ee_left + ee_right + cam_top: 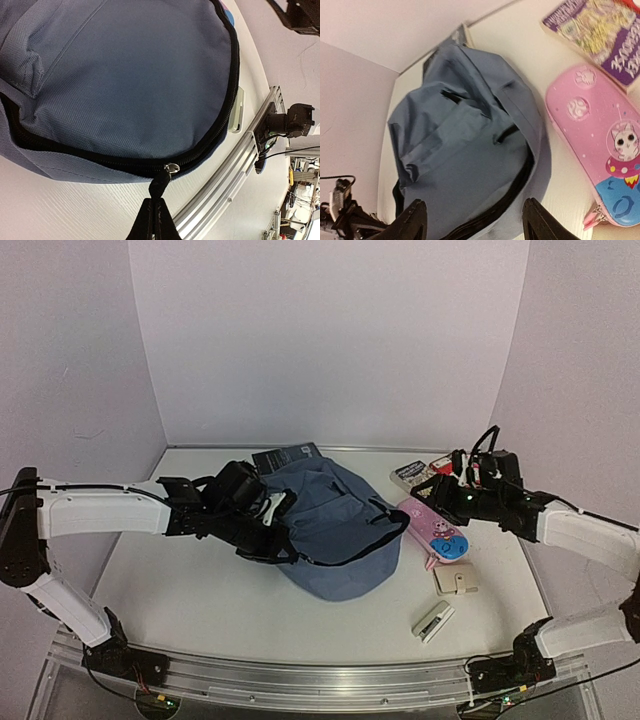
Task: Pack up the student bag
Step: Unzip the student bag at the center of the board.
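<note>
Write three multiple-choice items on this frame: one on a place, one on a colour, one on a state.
1. Where is the pink pencil case?
A) on the table, on the right arm's side of the student bag
B) inside the bag
C) on top of the bag

2. What colour is the bag's zipper?
A) white
B) black
C) red

3. What is the left gripper doing?
A) open above bare table
B) shut on the zipper pull
C) shut on a book

Answers:
1 A: the top view shows it lying flat beside the bag.
2 B: the left wrist view shows a black band edging the blue fabric.
3 B: in that view its fingers are pressed together on the black pull.
</note>
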Controlling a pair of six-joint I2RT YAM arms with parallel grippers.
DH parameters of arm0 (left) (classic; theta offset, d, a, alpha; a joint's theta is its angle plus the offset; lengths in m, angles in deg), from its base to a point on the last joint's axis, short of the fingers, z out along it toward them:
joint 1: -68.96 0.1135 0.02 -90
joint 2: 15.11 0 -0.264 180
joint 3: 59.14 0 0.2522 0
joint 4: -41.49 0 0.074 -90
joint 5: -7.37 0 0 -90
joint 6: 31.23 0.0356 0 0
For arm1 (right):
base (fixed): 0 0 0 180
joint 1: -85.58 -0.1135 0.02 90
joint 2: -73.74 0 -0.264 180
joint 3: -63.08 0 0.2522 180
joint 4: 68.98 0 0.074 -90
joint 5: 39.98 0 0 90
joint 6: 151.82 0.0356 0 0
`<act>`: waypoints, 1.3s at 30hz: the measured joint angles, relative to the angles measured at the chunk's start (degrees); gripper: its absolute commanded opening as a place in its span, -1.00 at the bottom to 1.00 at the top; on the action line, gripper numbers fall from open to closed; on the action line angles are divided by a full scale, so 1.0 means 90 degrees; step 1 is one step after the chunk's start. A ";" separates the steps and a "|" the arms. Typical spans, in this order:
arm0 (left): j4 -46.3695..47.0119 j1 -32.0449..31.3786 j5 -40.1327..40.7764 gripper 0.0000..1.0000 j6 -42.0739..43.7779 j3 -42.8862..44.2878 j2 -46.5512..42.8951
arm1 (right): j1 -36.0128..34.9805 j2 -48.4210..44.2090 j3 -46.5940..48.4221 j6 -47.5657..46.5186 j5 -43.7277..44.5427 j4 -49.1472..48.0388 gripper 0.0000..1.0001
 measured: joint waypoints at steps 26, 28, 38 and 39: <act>0.0469 0.0394 0.0063 -1.00 -0.0842 -0.0187 0.0000 | -0.4405 0.2352 0.2156 -0.2573 0.1982 0.0528 -0.10; 0.0474 0.0398 0.0066 -1.00 -0.0869 -0.0191 0.0000 | -0.4552 0.2638 0.2343 -0.2689 0.2163 0.0574 -0.27; 0.0570 0.0452 0.0173 -1.00 -0.0980 -0.0301 -0.0063 | -0.4782 0.3143 0.2511 -0.2911 0.2791 0.0659 -0.42; 0.0568 0.0462 0.0177 -1.00 -0.0982 -0.0301 -0.0066 | -0.4788 0.3148 0.2511 -0.2918 0.2842 0.0658 -0.40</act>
